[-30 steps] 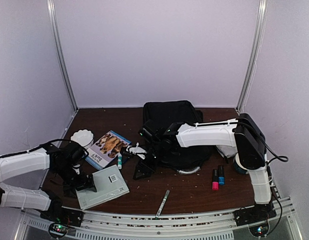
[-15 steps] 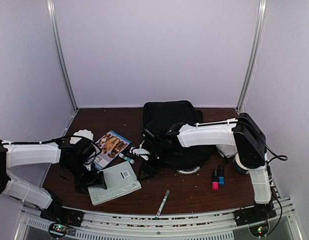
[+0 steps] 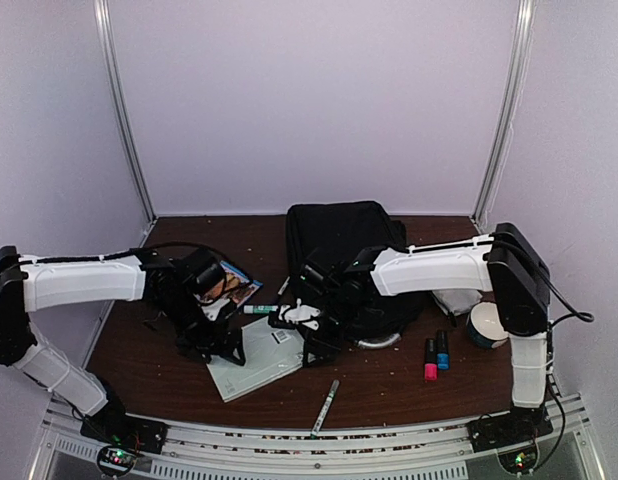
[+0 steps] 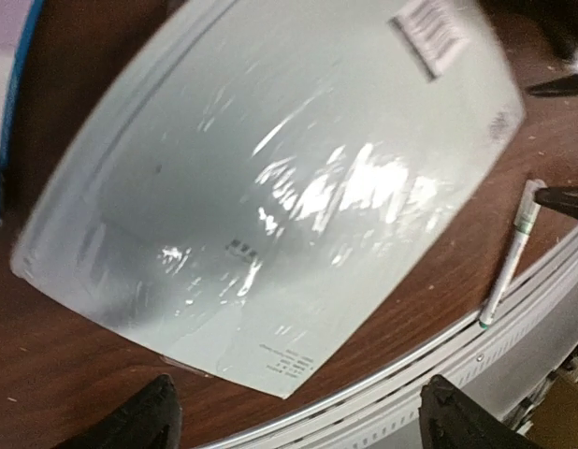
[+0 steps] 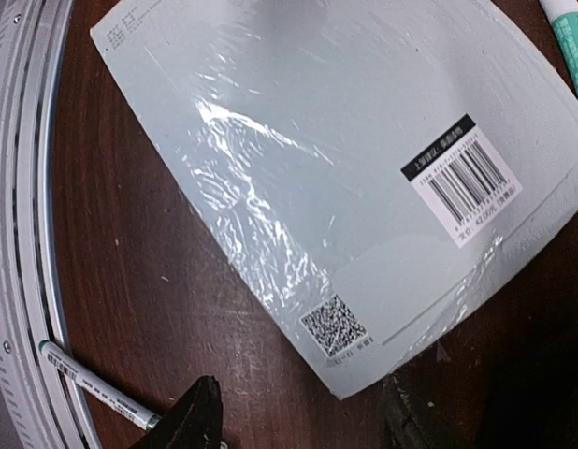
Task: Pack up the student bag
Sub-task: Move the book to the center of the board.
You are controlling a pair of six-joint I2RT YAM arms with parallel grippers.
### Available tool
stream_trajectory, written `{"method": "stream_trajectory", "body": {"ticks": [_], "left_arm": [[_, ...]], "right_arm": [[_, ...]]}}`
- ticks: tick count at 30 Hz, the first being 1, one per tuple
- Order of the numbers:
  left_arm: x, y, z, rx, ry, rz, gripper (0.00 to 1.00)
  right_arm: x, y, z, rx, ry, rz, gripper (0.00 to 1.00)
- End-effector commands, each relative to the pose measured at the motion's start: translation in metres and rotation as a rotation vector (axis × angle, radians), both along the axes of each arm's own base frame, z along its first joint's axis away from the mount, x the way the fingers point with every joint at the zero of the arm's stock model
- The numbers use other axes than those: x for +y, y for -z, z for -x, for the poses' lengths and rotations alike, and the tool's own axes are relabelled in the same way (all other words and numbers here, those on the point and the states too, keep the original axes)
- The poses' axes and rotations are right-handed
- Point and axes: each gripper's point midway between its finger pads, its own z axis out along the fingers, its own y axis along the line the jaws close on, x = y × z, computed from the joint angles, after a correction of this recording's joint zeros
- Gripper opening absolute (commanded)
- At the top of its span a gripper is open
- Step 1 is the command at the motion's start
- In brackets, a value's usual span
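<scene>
Student bag (image 3: pixel 341 245): large, black, soft fabric, lying at the far middle of the dark brown worktop (image 3: pixel 389 385), its back close to the rear wall. The white right arm reaches leftward across the bag's near edge. Right hand (image 5: pixel 303 412): just off the bag's near-left corner, fingers spread wide with nothing pinched, poised over the corner of the book that bears a QR code. Pale grey-green book (image 3: pixel 257 362): shrink-wrapped, back cover up with a barcode label, lying flat near the bag's left front, between the two hands. Left hand (image 4: pixel 301 412): at the book's left side, fingers spread wide and holding nothing, the book's glossy cover filling the view beneath it. Blue book (image 3: pixel 236 284): pictorial cover, far-left of the grey-green one, partly hidden by the left arm. Green-capped marker (image 3: pixel 257 310): lying between the blue book and the bag. Slim pen (image 3: pixel 326 405): lying near the front rail, nearer than the grey-green book. Pink marker (image 3: pixel 430 360) and blue marker (image 3: pixel 442 350): side by side, right of the bag's near edge. White round container (image 3: pixel 482 322): far right, beside the right arm's upright link.
</scene>
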Motion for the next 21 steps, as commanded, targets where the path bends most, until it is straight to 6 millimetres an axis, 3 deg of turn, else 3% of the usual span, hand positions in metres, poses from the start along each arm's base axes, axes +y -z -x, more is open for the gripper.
{"method": "stream_trajectory", "body": {"ticks": [1, 4, 9, 13, 17, 21], "left_arm": [[0.004, -0.039, -0.024, -0.134, 0.195, -0.058, 0.91], [0.004, -0.041, -0.048, -0.180, 0.214, -0.084, 0.90], [-0.011, -0.045, -0.091, -0.254, 0.184, 0.075, 0.82], [-0.014, -0.035, -0.119, -0.289, 0.217, 0.094, 0.82], [-0.015, -0.007, -0.129, -0.249, 0.210, 0.084, 0.82], [-0.018, 0.012, -0.123, -0.207, 0.209, 0.103, 0.82]], "right_arm": [[-0.026, -0.006, -0.008, -0.100, 0.000, 0.090, 0.57], [-0.031, -0.003, -0.006, -0.094, 0.009, 0.110, 0.57], [-0.036, -0.005, -0.009, -0.121, 0.052, 0.100, 0.56], [-0.034, -0.003, -0.014, -0.149, 0.053, 0.098, 0.56], [-0.026, 0.005, -0.015, -0.154, 0.011, 0.130, 0.56], [-0.021, 0.012, -0.015, -0.179, -0.009, 0.146, 0.55]]}}
